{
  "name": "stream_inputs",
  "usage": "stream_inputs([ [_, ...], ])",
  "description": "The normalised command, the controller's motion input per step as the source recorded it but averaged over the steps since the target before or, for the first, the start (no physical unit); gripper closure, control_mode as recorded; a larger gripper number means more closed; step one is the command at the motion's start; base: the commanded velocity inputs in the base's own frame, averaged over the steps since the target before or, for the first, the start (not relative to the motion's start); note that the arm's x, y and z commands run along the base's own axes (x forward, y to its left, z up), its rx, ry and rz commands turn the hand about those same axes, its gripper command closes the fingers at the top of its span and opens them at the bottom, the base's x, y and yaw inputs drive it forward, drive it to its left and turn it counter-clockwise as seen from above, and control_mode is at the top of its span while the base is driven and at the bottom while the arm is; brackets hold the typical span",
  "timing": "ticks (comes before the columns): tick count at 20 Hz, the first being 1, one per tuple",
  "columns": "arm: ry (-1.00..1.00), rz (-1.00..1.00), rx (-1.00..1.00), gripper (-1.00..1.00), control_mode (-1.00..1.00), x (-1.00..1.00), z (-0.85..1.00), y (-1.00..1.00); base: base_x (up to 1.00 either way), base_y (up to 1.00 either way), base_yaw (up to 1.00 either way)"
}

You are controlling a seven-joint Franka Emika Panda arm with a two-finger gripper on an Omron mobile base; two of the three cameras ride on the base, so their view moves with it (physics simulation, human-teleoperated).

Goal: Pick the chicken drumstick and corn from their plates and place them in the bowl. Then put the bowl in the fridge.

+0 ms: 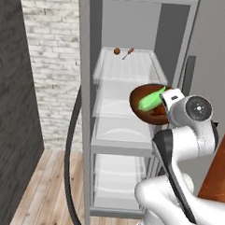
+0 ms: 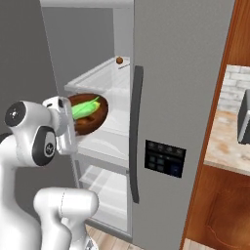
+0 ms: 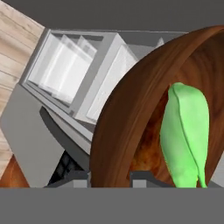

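The dark brown bowl (image 1: 139, 95) (image 2: 95, 123) (image 3: 117, 131) hangs tilted in front of the open fridge (image 1: 88, 61), level with its middle white shelf (image 1: 115, 106). Inside it lie the bright green corn (image 1: 150, 100) (image 2: 86, 108) (image 3: 186, 135) and the reddish-brown chicken drumstick (image 1: 156, 115) (image 3: 146, 154), mostly under the corn. My gripper (image 1: 166, 104) (image 2: 73, 125) (image 3: 111, 177) is shut on the bowl's near rim, one finger inside and one outside. The plates are out of view.
The fridge's right door (image 2: 180, 73) is closed, with a dark dispenser panel (image 2: 165, 157) and a long handle (image 2: 135, 132). Two small brown items (image 1: 117, 51) sit on the top shelf. A dark wall (image 1: 11, 109) stands left, and a wooden cabinet (image 2: 219, 200) right.
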Motion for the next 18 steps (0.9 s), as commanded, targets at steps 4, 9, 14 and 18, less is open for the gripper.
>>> stream_inputs([
  [4,-0.06,-0.03,-0.09,1.0,-1.0,0.41,0.32,0.07,0.0,0.0,0.0],
  [9,0.0,0.0,0.0,1.0,-1.0,0.38,0.46,0.0,0.0,0.0,0.0],
  [14,0.0,0.0,0.0,1.0,-1.0,0.32,0.55,0.03,0.0,0.0,0.0],
  [18,0.05,-0.01,0.0,1.0,-1.0,0.42,0.48,0.15,0.0,0.0,0.0],
])
